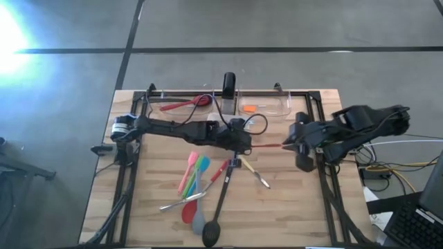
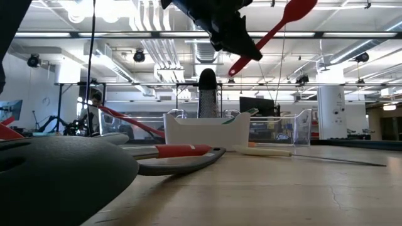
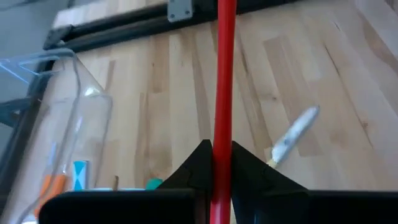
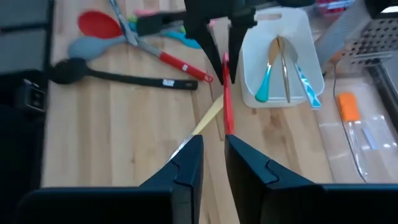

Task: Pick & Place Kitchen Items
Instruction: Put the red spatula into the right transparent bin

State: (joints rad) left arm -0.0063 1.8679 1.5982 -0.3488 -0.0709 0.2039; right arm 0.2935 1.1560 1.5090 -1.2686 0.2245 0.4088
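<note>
RISK: red spatula point(image 3: 224, 87) is clamped by left end effector point(image 3: 216, 163) at frame centre of high view, held in the air above the surface point(image 1: 291, 207); right end effector point(image 4: 213, 155), fingers narrowly parted, lets go of its far end, so it could pivot or slip | ITEMS: other utensils point(image 1: 197, 190) lie lower centre | TEXT: none readable

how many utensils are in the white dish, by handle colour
teal-handled utensil: 1
blue-handled utensil: 1
plain pale utensil: 1
total in the white dish: 3
</note>
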